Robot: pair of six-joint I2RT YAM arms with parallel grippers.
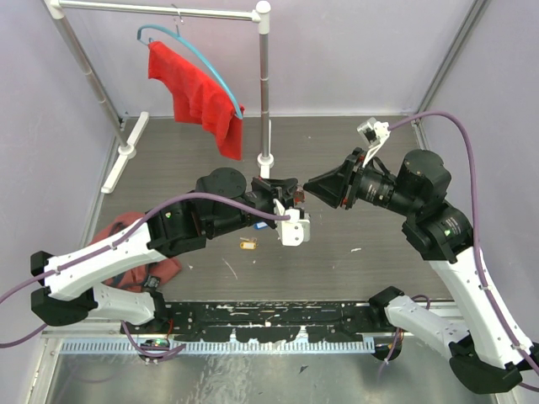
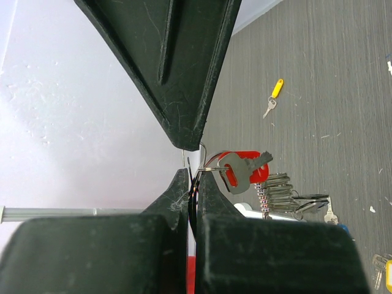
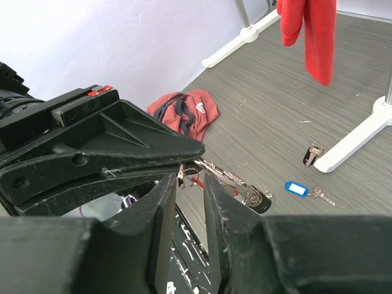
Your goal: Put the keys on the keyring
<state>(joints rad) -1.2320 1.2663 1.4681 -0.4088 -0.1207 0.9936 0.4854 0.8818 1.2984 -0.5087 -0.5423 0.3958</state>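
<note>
My left gripper [image 1: 295,196] [image 2: 191,176] is shut on the thin wire keyring [image 2: 207,160] and holds it above the table. A silver key with a red tag [image 2: 240,173] hangs on the ring, with a bunch of keys [image 2: 280,195] below it. My right gripper [image 1: 311,187] [image 3: 190,181] faces the left one tip to tip, its jaws a little apart around the ring [image 3: 186,176]. The hanging bunch ends in a black fob [image 3: 260,203]. A black-tagged key [image 3: 312,153] lies on the table by the rack foot.
A blue-tagged key [image 3: 296,188] and a yellow-tagged key [image 2: 275,93] lie on the table. The red-tagged key hangs between the grippers. A clothes rack [image 1: 264,84] with a red towel [image 1: 198,97] stands at the back. A red cloth [image 1: 126,244] lies left.
</note>
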